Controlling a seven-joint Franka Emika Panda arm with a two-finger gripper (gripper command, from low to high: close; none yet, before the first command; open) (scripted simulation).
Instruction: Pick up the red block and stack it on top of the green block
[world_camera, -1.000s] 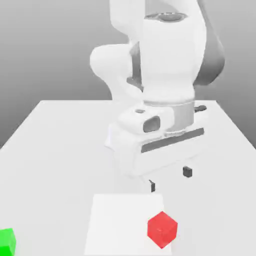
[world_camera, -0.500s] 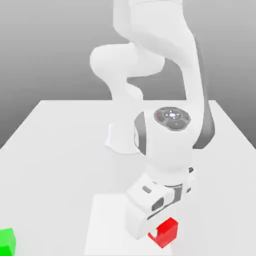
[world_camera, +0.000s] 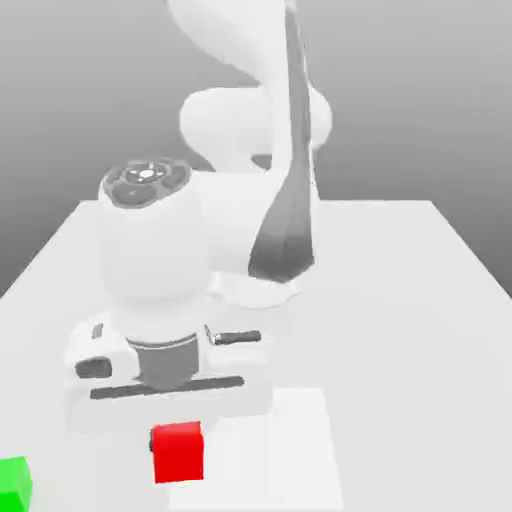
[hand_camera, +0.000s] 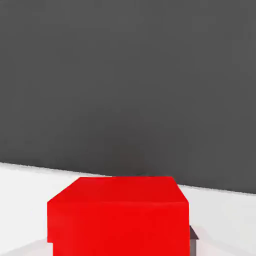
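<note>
The red block (world_camera: 178, 455) hangs just under the white hand, held by my gripper (world_camera: 177, 428), which is shut on it. In the exterior view the block is near the front, left of centre, a little above the white table (world_camera: 400, 300). In the hand view the red block (hand_camera: 118, 220) sits close up, with a dark fingertip (hand_camera: 194, 236) showing at its side. The green block (world_camera: 14, 483) rests on the table at the exterior view's far left front corner, well to the left of the held block and apart from it.
A paler square patch (world_camera: 285, 450) marks the table surface to the right of the held block. The arm's bulky white base and links (world_camera: 255, 270) rise behind the hand at the table's middle. The table's front edge is close.
The open gripper came down over the red block and shut on it. The hand then swung to the exterior view's left, carrying the block towards the green block.
</note>
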